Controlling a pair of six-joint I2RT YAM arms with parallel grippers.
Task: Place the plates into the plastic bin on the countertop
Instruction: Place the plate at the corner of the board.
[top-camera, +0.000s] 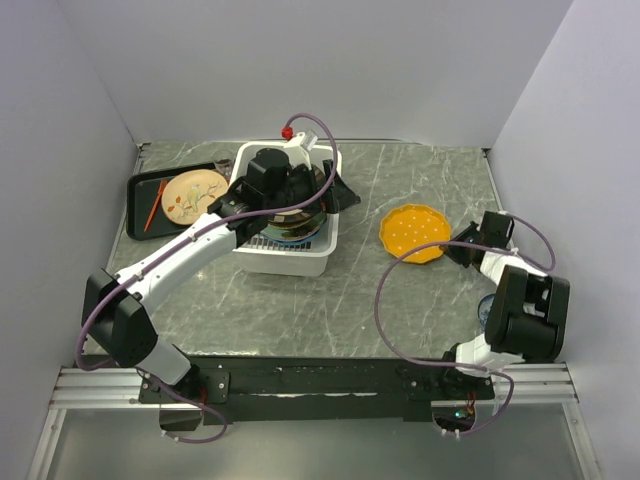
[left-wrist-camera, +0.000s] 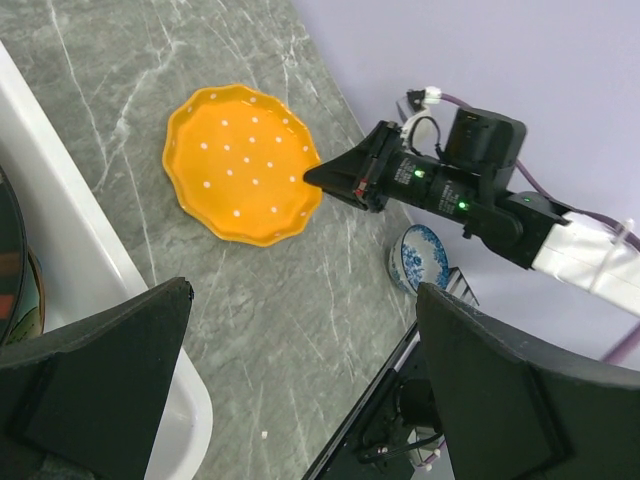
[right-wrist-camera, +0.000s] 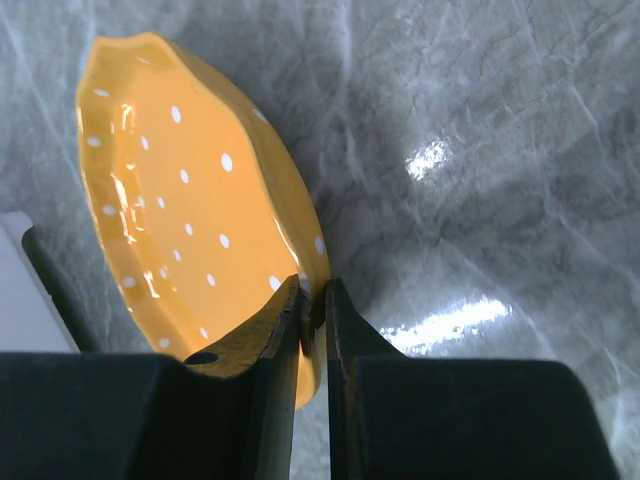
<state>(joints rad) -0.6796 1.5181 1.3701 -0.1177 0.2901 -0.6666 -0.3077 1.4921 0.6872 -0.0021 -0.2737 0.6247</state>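
Observation:
The white plastic bin (top-camera: 283, 258) stands at the middle left of the countertop (top-camera: 300, 310) with dark plates (top-camera: 293, 228) stacked in it. My left gripper (top-camera: 338, 194) hovers open and empty over the bin's right rim (left-wrist-camera: 70, 235); its point in the left wrist view is (left-wrist-camera: 300, 400). The orange dotted plate (top-camera: 413, 231) lies on the countertop to the right of the bin. My right gripper (top-camera: 451, 246) is shut on that plate's near right rim. The right wrist view shows the plate (right-wrist-camera: 170, 200) tilted up with the gripper (right-wrist-camera: 313, 295) pinching its edge. The left wrist view shows the plate (left-wrist-camera: 243, 163) and the right gripper (left-wrist-camera: 322, 180).
A flat black tray (top-camera: 140, 205) at the far left holds a tan plate (top-camera: 193, 195) and a red stick (top-camera: 155, 204). A blue-and-white patterned bowl (left-wrist-camera: 420, 258) sits near the right arm's base. Grey walls close in the left, back and right.

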